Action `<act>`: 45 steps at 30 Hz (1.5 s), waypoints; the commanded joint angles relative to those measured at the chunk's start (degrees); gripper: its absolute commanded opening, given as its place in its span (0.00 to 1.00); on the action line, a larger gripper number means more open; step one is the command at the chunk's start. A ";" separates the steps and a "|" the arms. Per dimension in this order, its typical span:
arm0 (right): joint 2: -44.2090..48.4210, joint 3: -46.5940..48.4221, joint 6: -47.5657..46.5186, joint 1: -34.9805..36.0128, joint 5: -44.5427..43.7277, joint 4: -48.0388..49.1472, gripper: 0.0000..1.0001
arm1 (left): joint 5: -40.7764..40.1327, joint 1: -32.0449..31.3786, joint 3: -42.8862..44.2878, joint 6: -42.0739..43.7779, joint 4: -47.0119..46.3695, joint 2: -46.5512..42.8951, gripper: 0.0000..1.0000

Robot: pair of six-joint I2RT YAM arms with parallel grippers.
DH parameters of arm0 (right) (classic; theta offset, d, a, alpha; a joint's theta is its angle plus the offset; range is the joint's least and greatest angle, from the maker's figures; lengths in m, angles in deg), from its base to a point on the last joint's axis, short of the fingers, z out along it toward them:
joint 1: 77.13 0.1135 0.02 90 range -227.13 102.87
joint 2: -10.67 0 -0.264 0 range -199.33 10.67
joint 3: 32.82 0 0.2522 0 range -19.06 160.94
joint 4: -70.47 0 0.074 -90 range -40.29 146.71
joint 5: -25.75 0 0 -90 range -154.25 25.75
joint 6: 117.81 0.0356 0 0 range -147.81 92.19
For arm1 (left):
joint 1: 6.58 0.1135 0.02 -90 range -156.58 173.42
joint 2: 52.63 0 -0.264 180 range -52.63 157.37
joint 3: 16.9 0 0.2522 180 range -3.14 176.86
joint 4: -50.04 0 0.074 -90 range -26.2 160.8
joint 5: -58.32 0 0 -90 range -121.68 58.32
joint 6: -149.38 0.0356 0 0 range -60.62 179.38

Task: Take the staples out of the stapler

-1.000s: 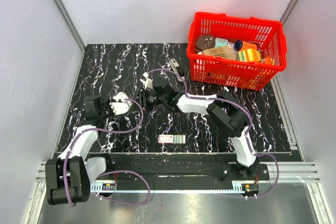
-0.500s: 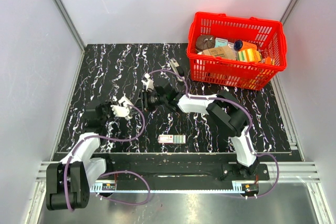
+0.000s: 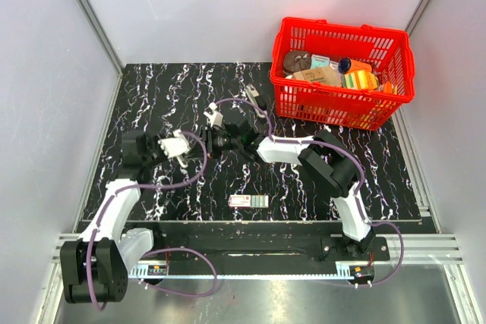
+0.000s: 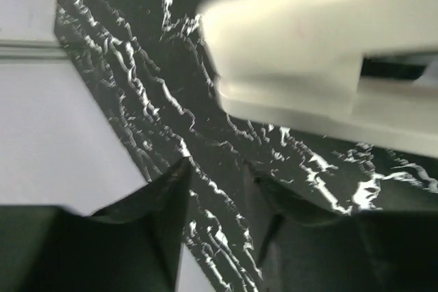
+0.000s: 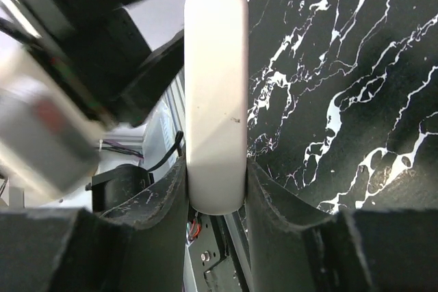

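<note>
My right pincer (image 5: 216, 186) clenched on the white stapler (image 5: 215, 87) (one finger pressed to each long side), held over the black marbled table (image 5: 328, 66), my left pincer (image 4: 215, 172) released, fingers apart, nothing between them, blurred stapler apparently just ahead of it.

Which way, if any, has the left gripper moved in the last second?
Yes. Judged against the box, the left gripper dipped toward the near edge, then swung back, ending slightly farther from the box than before.
</note>
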State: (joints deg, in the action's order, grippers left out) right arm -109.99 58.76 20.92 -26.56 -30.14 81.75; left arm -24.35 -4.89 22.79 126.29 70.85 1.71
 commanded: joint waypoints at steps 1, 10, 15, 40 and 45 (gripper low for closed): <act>2.97 0.05 0.32 0.32 -1.14 6.69 0.00 | 13.45 1.11 14.21 -20.66 21.38 3.48 0.50; 5.96 0.14 -0.65 0.32 -7.91 4.58 0.00 | 31.42 2.96 16.61 -26.66 31.53 4.36 0.85; 7.54 -0.04 0.66 0.50 -12.83 5.46 0.00 | 34.32 2.96 16.08 -29.81 31.01 4.63 0.85; 7.28 -1.09 4.88 4.19 -12.93 9.06 0.00 | 30.81 6.48 13.53 -39.49 16.07 2.26 0.36; 7.37 -2.15 5.23 4.45 -12.75 9.50 0.00 | 28.44 6.48 13.27 -37.39 15.80 0.94 0.08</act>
State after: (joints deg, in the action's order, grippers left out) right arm -105.88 57.23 25.38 -23.61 -43.76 86.86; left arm 5.22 1.80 36.36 86.73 89.82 4.80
